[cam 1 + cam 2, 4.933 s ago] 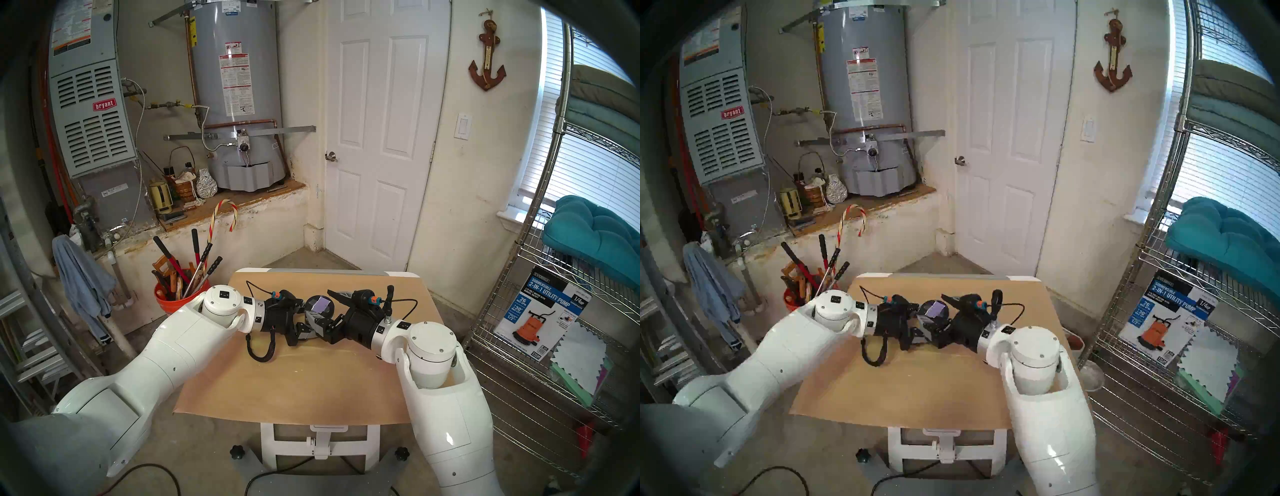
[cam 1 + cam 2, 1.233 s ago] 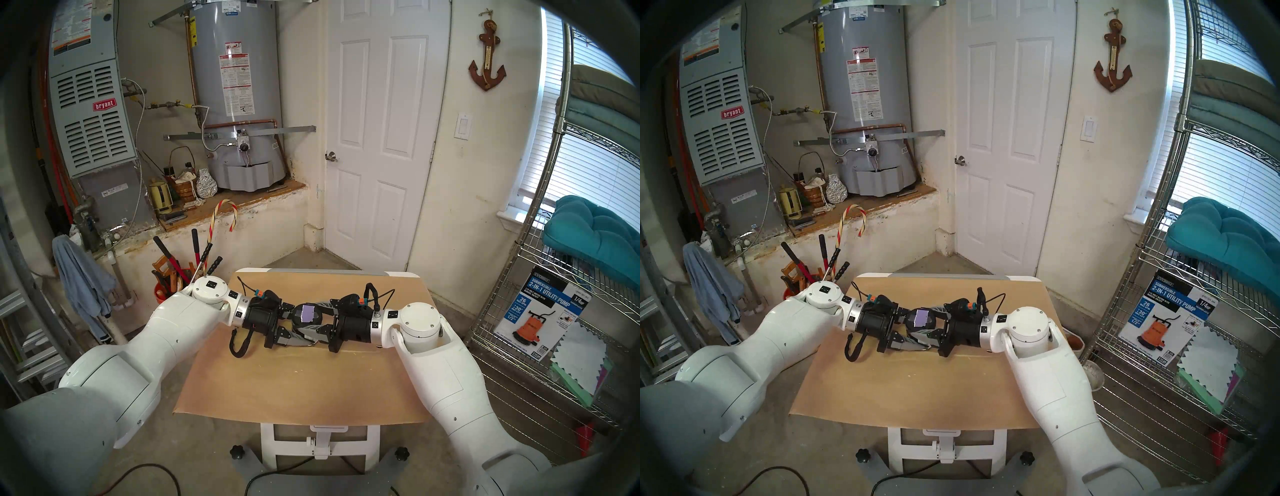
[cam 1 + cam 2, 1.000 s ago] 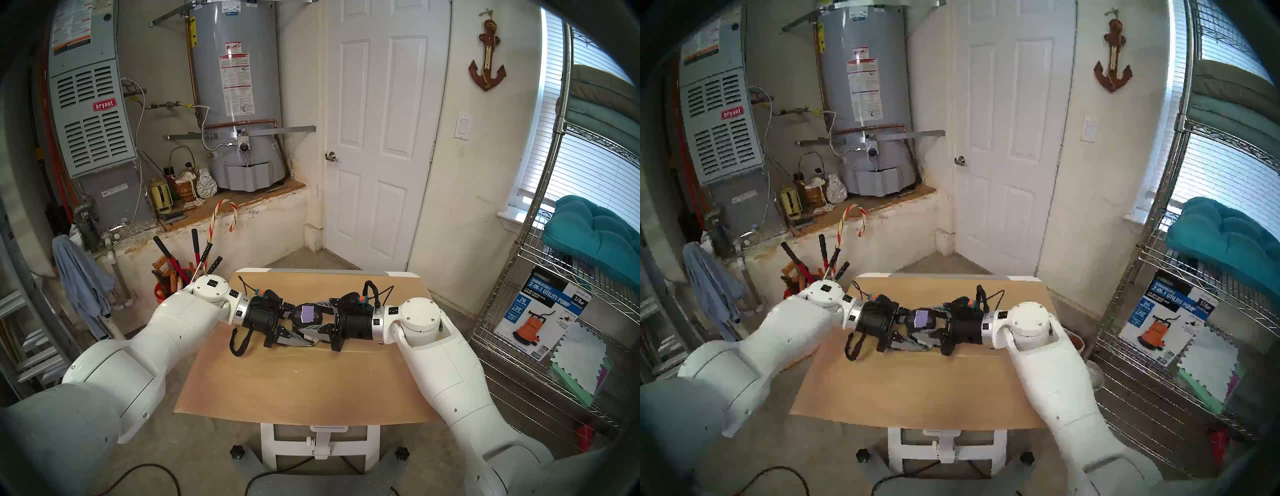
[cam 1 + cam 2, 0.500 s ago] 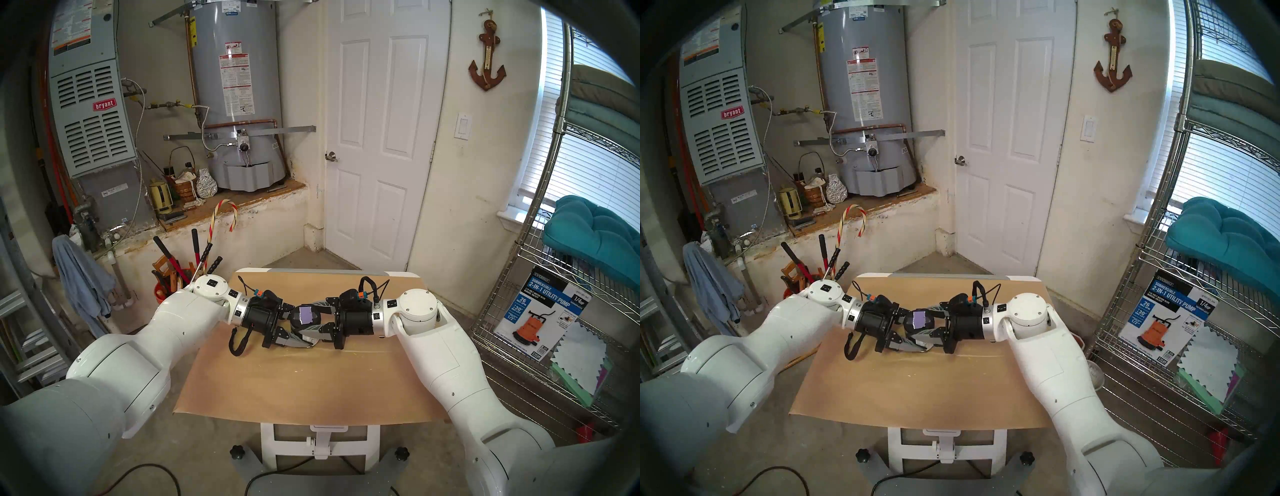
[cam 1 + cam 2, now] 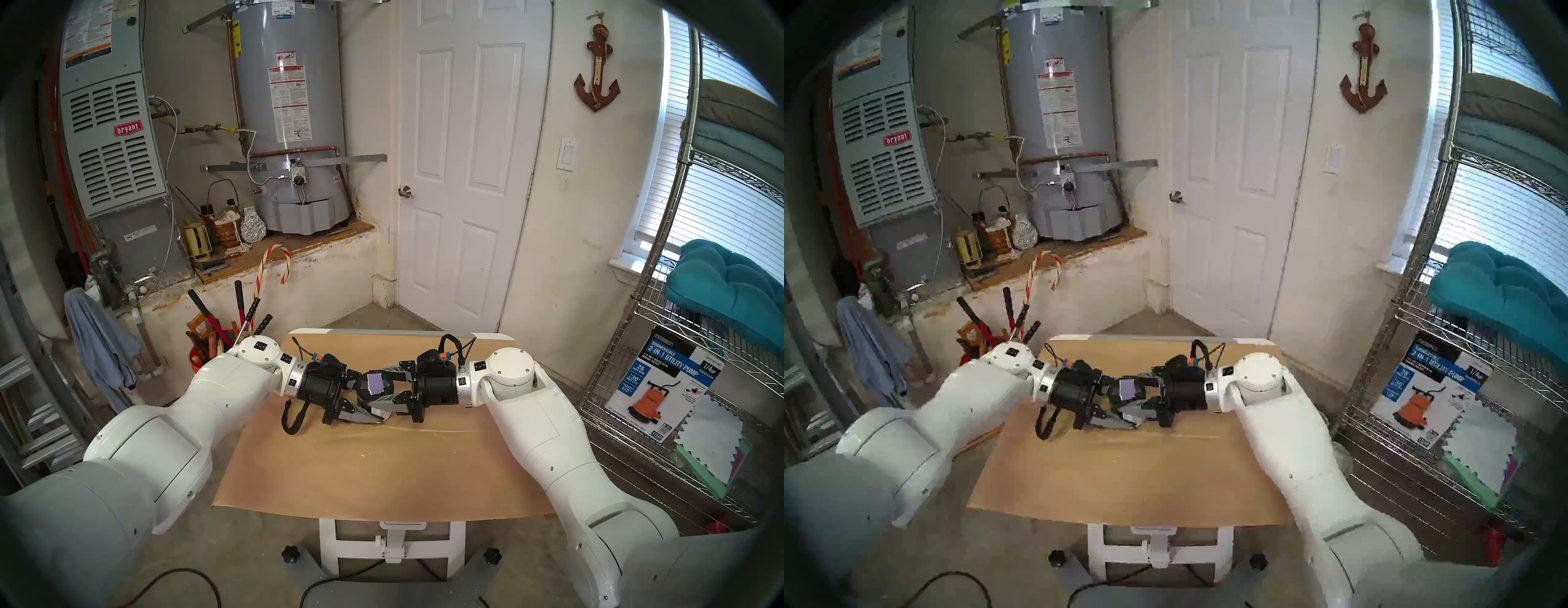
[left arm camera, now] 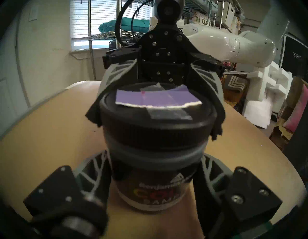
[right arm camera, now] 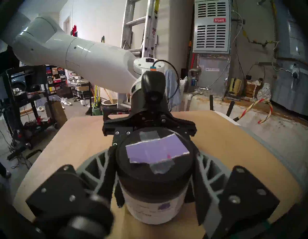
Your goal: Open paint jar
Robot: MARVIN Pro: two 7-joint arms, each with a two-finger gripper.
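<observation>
The paint jar (image 5: pixel 379 411) stands upright at the far middle of the paper-covered table (image 5: pixel 373 467). Its black lid (image 5: pixel 365 387) carries a lavender swatch (image 5: pixel 376 383). My left gripper (image 5: pixel 374 402) comes in from the left, low, and is shut on the jar's body; in the left wrist view its fingers (image 6: pixel 93 168) press the body lower down, around the dark label (image 6: pixel 158 192). My right gripper (image 5: pixel 374 385) comes in from the right, higher, and is shut on the lid; in the right wrist view its fingers (image 7: pixel 98 166) clamp the lid (image 7: pixel 156 176) on both sides.
An orange bucket of long-handled tools (image 5: pixel 220 348) stands on the floor by the table's far left corner. A wire shelf rack (image 5: pixel 662 382) with a pump box (image 5: pixel 662 386) stands close on the right. Both forearms lie low over the table's sides.
Since 4.9 s ago the right gripper, then open and tilted, has dropped lower and closed on the lid. In the last second the right wrist shifted slightly away and the swatch turned a little.
</observation>
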